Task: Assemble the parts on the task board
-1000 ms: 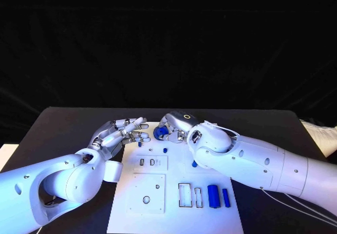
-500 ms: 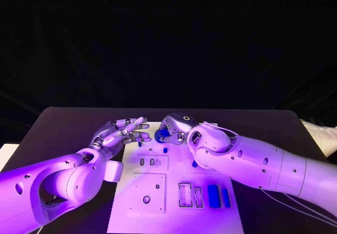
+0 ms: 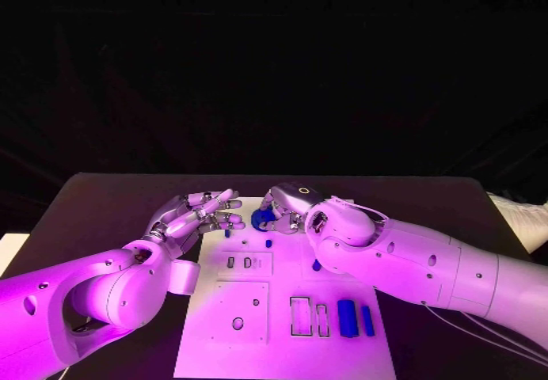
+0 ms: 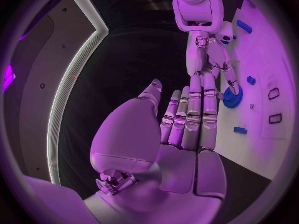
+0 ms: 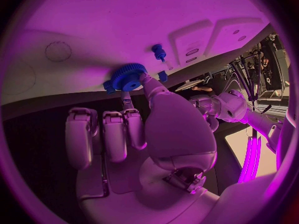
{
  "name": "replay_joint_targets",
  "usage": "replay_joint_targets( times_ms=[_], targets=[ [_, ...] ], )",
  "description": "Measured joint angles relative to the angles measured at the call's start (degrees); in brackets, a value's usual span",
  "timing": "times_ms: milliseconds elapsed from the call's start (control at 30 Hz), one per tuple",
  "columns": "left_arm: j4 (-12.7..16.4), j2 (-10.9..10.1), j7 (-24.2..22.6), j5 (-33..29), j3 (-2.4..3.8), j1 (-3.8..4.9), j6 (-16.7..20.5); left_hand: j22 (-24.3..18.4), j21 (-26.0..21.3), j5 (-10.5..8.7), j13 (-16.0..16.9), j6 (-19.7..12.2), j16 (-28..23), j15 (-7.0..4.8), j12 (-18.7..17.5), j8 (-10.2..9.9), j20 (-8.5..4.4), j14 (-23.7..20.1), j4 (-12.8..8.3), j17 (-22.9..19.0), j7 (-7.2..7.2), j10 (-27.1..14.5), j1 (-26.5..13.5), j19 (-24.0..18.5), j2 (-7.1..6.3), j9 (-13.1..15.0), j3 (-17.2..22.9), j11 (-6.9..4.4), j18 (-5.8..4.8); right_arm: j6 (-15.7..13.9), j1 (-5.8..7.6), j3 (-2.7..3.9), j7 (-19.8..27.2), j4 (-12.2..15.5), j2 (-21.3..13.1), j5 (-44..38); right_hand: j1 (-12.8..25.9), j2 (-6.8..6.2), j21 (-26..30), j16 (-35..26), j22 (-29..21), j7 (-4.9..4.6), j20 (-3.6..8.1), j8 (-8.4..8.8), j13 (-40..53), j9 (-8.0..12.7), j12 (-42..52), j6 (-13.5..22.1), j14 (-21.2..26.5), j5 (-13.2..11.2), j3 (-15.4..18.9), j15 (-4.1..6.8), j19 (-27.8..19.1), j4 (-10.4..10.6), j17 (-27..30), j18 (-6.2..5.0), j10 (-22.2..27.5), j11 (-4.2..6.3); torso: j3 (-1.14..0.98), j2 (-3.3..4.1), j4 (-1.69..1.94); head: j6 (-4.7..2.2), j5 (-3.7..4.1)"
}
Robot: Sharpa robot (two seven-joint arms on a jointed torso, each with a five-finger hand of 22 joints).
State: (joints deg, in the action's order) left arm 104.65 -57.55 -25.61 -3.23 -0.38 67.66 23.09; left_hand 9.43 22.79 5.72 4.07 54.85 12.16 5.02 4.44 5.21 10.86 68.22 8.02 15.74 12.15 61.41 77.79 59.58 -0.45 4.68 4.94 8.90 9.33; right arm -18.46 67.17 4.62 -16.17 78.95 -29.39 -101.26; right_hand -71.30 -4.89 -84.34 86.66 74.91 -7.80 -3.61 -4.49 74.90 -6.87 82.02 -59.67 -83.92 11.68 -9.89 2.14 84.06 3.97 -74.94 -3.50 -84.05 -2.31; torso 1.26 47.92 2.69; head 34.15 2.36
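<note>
The right hand (image 3: 288, 210) reaches over the far end of the white board (image 3: 288, 348) and pinches a blue toothed wheel (image 5: 129, 77) between the thumb and a fingertip; the wrist view shows the wheel at the board's far edge, with the remaining fingers curled below it. From the head camera the wheel (image 3: 263, 216) shows as a blue patch just under the hand. Beside the wheel, a small blue peg (image 5: 159, 51) stands on the board, and a small blue block (image 5: 162, 75) sits close to the thumb.

The left hand (image 3: 196, 215) hangs at the board's far left corner with its fingers stretched out side by side, grasping nothing; its fingertips stop just short of the right hand. In its wrist view the left hand (image 4: 181, 129) points toward the wheel (image 4: 231, 97), which the other hand's fingers touch.

Nearer the robot, the board carries two raised panels with small slots and holes. To their right lie rectangular recesses: one long recess (image 3: 300, 316) shows only its dark outline, and a narrower one sits next to it. Just right of these, a wide blue bar (image 3: 346, 318) and a thinner blue bar (image 3: 367, 319) lie side by side. A small blue piece (image 3: 268, 244) sits near the upper panel. No readable writing appears on the board or parts.
</note>
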Motion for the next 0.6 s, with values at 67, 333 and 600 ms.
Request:
replay_joint_targets(
  times_ms=[67,333,600],
  targets=[
    [0.0,0.0,0.0,0.0,0.0,0.0,0.0,0.0,0.0,0.0,0.0,0.0,0.0,0.0,0.0,0.0,0.0,0.0,0.0,0.0,0.0,0.0,0.0,0.0,0.0,0.0,0.0,0.0,0.0,0.0,-0.02,-0.04,-0.1,0.0,0.0,0.0,0.8,-0.52,0.0,0.3,0.0,-0.17,-0.32,0.65,0.0,0.2,-0.6,1.5,-0.1,-1.3,0.9,-0.32,-0.1,0.8,0.0,0.0,0.1,-0.32,0.01,0.0,-0.01,-0.01,-0.02],
    [0.0,-0.1,0.0,0.0,0.0,0.0,0.0,0.0,0.0,0.0,0.0,0.0,0.0,0.0,0.0,0.0,0.0,0.0,0.0,0.0,0.0,0.0,0.0,0.0,0.0,0.0,0.0,0.0,0.0,0.3,-0.09,-0.09,-0.2,-0.2,0.0,0.9,8.7,0.73,0.0,0.3,0.0,-0.72,-1.14,0.81,0.0,0.9,-1.3,4.0,0.0,1.6,6.5,-1.03,-0.1,8.4,0.0,-0.01,0.1,-0.95,0.01,0.0,-0.01,-0.09,0.02],
    [0.1,-0.1,0.1,0.0,0.0,0.0,0.0,0.0,0.0,0.0,0.0,0.0,0.0,0.0,0.0,0.0,0.0,0.0,0.0,0.1,0.0,0.0,0.0,0.0,0.0,0.0,0.0,0.0,0.0,2.0,-0.06,-0.09,-0.7,-0.6,0.0,2.4,9.6,1.41,-0.2,0.5,0.0,-0.73,-1.14,0.81,0.0,0.8,-1.3,4.0,0.0,3.8,8.2,-1.03,-0.1,10.7,0.0,0.0,0.1,-0.95,0.02,0.0,-0.01,-0.01,0.08]
  ],
)
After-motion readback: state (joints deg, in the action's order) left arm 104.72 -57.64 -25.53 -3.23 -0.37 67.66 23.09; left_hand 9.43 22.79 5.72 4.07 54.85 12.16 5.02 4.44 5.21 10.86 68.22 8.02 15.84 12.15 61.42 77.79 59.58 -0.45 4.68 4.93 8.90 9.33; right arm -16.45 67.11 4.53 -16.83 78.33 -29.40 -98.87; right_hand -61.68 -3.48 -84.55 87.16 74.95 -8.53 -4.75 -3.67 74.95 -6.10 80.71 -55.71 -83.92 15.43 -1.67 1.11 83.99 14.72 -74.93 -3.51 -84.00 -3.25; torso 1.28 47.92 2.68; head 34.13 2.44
